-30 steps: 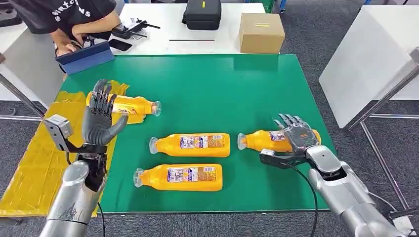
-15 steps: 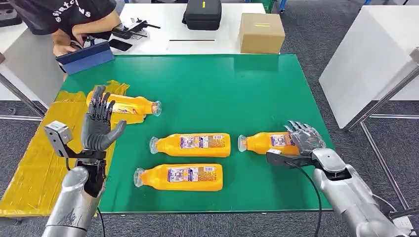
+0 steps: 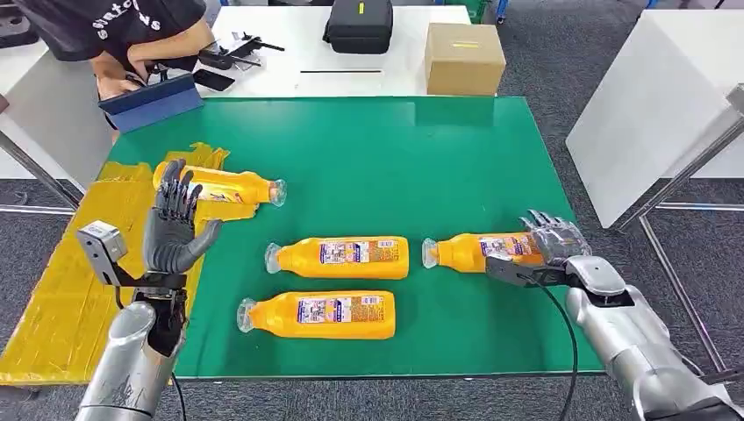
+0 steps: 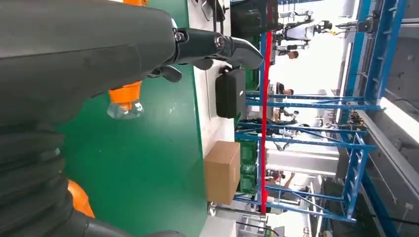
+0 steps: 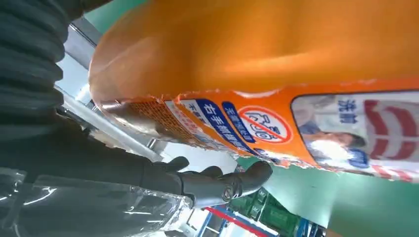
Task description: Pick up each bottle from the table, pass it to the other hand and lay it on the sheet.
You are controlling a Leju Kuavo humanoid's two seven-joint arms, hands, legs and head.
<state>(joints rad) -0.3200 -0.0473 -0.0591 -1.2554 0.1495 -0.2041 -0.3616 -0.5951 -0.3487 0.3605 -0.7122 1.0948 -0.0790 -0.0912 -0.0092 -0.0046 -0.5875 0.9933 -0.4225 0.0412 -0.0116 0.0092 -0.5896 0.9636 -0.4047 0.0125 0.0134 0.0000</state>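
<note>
Bottle (image 3: 478, 251), orange with a printed label and clear cap, lies on the green table (image 3: 421, 167); our right hand (image 3: 554, 243) is open over its base end, having slid outward since earlier; our left hand (image 3: 173, 224) stays raised, fingers spread and empty, beside the yellow sheet (image 3: 61, 289).

Left robot hand (image 3: 172, 230) upright, fingers spread

Orange bottles (image 3: 338, 258) are showing blue-and-white printed labels and clear caps. The surface (image 3: 421, 167) is showing green, the crumpled sheet (image 3: 70, 272) yellow, the cardboard box (image 3: 464, 58) tan, the case (image 3: 359, 24) black.
</note>
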